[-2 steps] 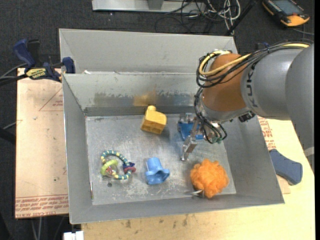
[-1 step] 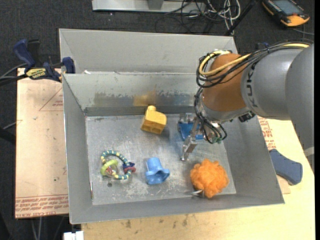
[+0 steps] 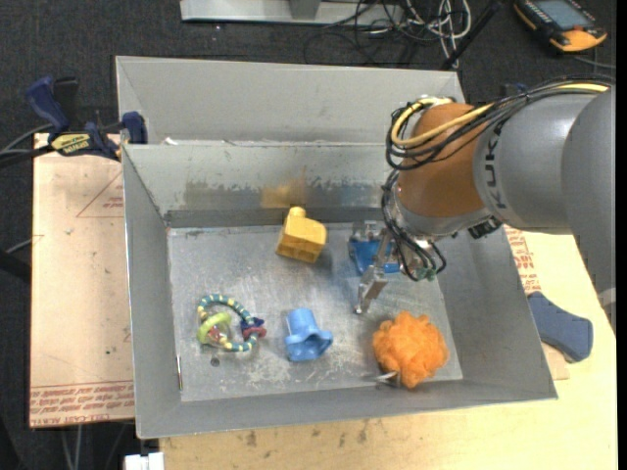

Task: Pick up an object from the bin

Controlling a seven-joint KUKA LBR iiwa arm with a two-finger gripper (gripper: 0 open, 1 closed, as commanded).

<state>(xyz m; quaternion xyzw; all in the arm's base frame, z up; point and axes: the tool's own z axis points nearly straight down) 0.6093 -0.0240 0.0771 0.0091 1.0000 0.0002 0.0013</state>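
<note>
My gripper (image 3: 364,298) hangs low over the bin floor, right of the middle, with a blue object beneath it. An orange fluffy ball (image 3: 409,349) lies just below and right of it, near the front right corner. A blue plastic cup-like piece (image 3: 307,335) rests to its lower left. A yellow block (image 3: 301,235) sits to its upper left, near the back wall. None of these touches the gripper.
A multicoloured ring toy (image 3: 226,324) lies at the front left of the bin. The arm's orange cover and cables lean in over the bin's right side.
</note>
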